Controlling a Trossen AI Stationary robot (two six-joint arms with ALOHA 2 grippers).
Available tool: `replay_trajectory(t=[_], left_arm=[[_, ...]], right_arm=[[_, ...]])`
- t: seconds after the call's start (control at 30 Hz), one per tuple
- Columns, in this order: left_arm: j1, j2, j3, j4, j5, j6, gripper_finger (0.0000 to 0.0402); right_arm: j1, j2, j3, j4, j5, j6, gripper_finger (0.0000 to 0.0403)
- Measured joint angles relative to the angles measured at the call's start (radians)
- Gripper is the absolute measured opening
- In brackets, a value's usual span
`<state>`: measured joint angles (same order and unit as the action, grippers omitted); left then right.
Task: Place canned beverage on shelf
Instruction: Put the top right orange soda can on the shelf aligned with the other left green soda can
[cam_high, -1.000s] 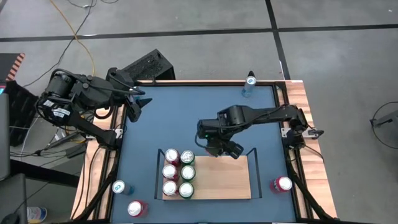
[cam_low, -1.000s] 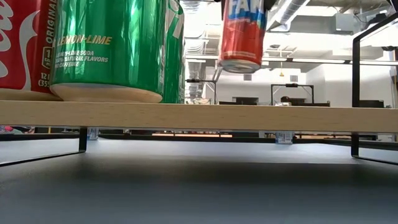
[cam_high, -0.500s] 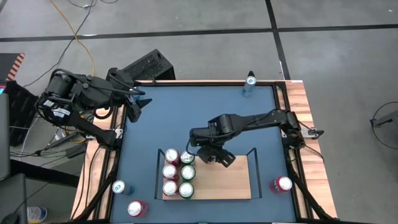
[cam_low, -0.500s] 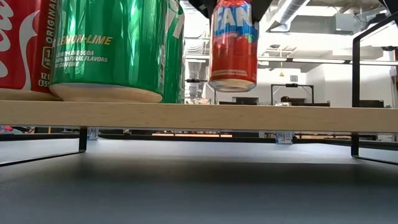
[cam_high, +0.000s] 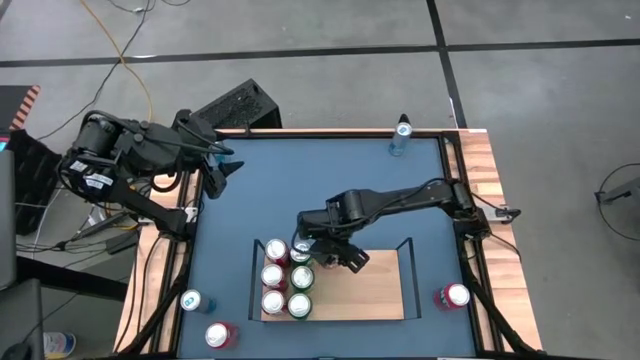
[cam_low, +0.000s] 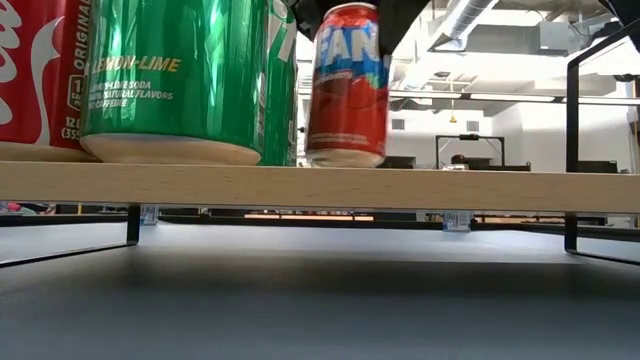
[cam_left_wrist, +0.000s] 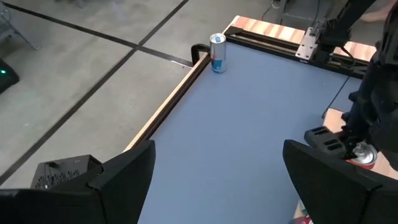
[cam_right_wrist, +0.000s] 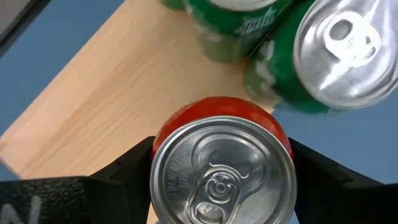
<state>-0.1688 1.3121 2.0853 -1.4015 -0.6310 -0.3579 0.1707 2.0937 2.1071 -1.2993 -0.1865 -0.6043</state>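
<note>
Legible markings, low view: green can (cam_low: 185, 75) on the shelf (cam_low: 320, 186), "LEMON-LIME", smaller "LEMON-LIME SODA… NATURAL FLAVORS" beneath; red can (cam_low: 35, 70) at the frame's edge, "ORIGINAL", partial white script, "12"; orange-red can (cam_low: 347, 85), blue-and-white letters "FAN", remainder cut off.

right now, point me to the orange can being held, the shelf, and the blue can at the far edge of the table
orange can (cam_low: 346, 85), low view, on its printed side wall
shelf (cam_low: 400, 187), low view, on the front edge of the wood board
blue can (cam_left_wrist: 217, 53), left wrist view, on its side wall
</note>
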Motion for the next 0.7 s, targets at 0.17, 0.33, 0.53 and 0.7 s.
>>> replay_trajectory(t=[0.17,0.33,0.53,0.7], left_arm=[[0.0,0.0,0.0,0.0,0.0,0.018,0.0339],[0.0,0.0,0.0,0.0,0.0,0.028,0.0339],[0.0,0.0,0.0,0.0,-0.001,0.04,0.0339],[0.0,0.0,0.0,0.0,-0.002,0.041,0.0339]], right_arm=[[0.0,0.004,0.0,-0.002,0.001,-0.066,0.0282],[-0.003,0.008,0.0,-0.017,0.001,-0.118,0.0282],[-0.011,0.007,0.0,-0.032,0.004,-0.211,0.0282],[-0.016,0.007,0.0,-0.031,0.007,-0.251,0.0282]])
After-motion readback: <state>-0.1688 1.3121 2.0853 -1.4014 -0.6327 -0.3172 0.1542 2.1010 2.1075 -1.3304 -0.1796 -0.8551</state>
